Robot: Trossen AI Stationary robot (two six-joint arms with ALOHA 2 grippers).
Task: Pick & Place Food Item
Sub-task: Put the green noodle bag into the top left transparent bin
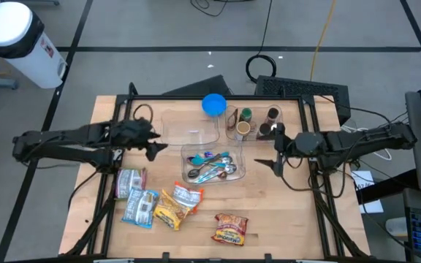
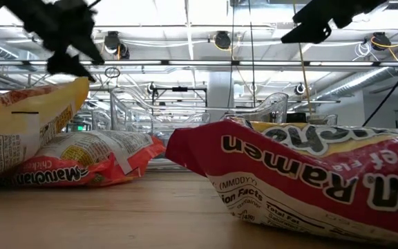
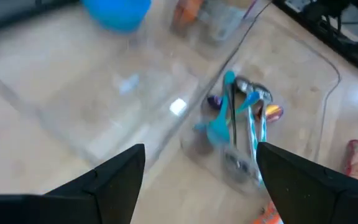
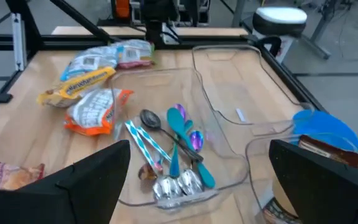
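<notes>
Hands left (image 1: 154,150) and right (image 1: 275,165) hover wide apart-fingered above the table (image 1: 276,219), ramen packets (image 1: 230,228) untouched.

Plenty of bare table (image 1: 283,219) at the lower right of the high view, but the center's crowded by two clear bins (image 1: 214,162), cups (image 1: 243,128) upper middle, and ramen packets (image 1: 168,207) lower left.

Spoons (image 4: 173,152) lie in a clear bin (image 4: 225,158); ramen packets (image 4: 92,93) sit on the table (image 4: 42,127) beyond.
</notes>
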